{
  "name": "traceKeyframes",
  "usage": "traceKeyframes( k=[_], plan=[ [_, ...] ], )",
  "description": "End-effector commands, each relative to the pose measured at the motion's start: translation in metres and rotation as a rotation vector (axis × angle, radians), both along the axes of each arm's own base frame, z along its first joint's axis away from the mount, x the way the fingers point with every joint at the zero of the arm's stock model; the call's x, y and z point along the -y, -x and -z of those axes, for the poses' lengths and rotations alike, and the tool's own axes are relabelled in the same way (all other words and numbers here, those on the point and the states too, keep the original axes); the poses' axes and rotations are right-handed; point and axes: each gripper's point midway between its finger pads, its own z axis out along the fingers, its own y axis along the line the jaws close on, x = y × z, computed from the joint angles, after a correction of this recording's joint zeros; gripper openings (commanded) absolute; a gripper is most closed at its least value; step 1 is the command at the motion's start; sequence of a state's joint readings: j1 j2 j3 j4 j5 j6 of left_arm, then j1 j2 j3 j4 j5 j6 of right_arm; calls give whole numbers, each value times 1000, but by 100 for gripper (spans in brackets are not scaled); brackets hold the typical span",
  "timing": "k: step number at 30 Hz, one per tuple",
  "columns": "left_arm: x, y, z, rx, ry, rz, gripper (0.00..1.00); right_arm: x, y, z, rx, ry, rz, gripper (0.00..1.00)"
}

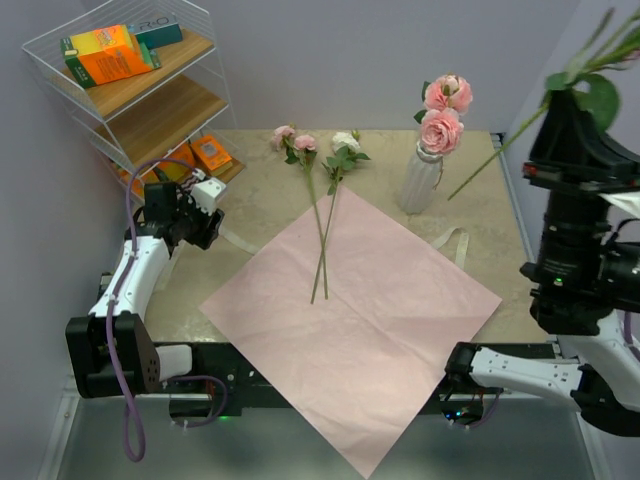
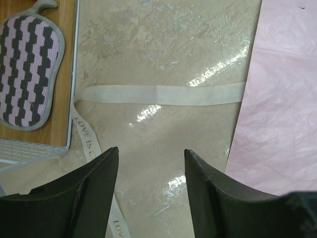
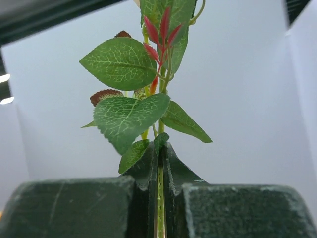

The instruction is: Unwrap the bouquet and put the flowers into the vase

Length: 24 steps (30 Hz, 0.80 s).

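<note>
Your right gripper [image 3: 159, 198] has its jaws pressed together on a leafy green stem [image 1: 495, 155], held high above the right side of the worktop [image 1: 480, 215]. In the top view the stem's lower end slants down towards the vase [image 1: 420, 178] but is well apart from its mouth. The upper end runs to the frame edge, so you cannot tell its bloom.

Your left gripper [image 2: 151, 163] has its jaws spread with nothing between them. It hovers over the beige ribbon [image 2: 163, 94], which lies loose on the worktop beside the paper [image 1: 350, 330].

The vase stands upright at the far side with two pink roses [image 1: 443, 112] in it.

The paper lies open and flat. Two flowers [image 1: 320, 200] lie across its far corner, blooms on bare worktop.

Judgement: the unwrapping is done. Two flowers are in the vase, one is in the right gripper, and two are left for you to pick up.
</note>
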<state>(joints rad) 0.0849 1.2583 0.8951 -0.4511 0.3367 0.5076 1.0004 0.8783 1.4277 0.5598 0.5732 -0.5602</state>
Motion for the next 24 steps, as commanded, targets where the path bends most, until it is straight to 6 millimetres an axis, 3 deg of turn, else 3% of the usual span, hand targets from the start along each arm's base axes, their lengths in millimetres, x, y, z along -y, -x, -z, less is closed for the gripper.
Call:
traceKeyframes(
  k=[1,6,10,12,14,17,24],
  plan=[
    [-1,-12,-19,45,26,-12,60,33,1,-4,-8,-44,172,0],
    [2,-10,-18,44,40,-2,60,45,-15,15,-80,26,473,0],
    [5,-13,-16,35,54,3,60,37,-29,26,-52,-25,592,0],
    [5,-14,-14,30,59,3,60,50,-41,28,-44,-92,629,0],
    [6,-16,-14,34,61,5,60,48,-60,30,-45,-149,582,0],
    [5,-19,-14,43,54,7,60,52,-93,38,-69,-142,603,0],
    [0,-22,-3,44,22,8,60,64,-142,59,-86,-165,627,0]
  ],
)
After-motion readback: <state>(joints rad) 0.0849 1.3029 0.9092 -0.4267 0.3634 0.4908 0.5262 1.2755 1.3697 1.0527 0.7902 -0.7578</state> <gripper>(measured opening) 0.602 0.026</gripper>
